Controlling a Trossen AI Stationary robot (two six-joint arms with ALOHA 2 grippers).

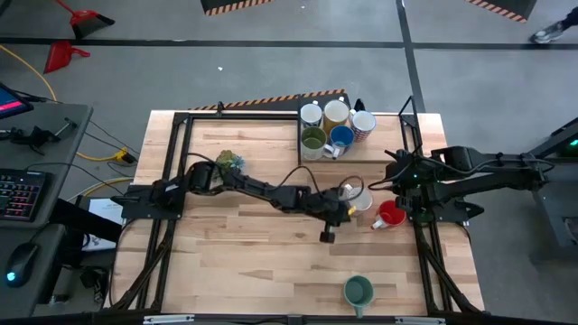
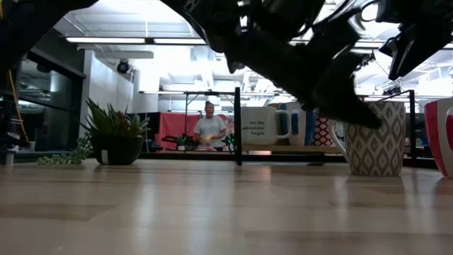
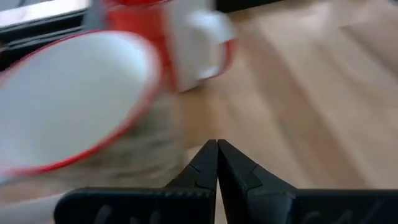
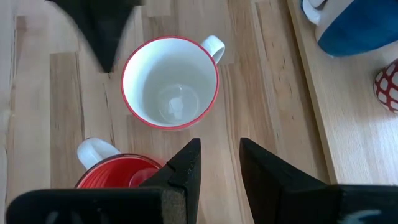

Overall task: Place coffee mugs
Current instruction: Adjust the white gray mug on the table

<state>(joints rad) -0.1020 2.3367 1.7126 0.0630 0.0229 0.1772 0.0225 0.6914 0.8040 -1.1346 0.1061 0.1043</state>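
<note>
One white mug reads "let the adventure begin"; left pincer together, right pincer apart.

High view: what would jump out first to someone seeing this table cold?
The left arm stretched across the table's middle, its left gripper shut, beside a white mug and a red mug near the right edge. Next, five mugs clustered on a tray at the far side, while the right gripper hangs open above the red-and-white pair. A teal mug sits alone at the near edge.
</note>
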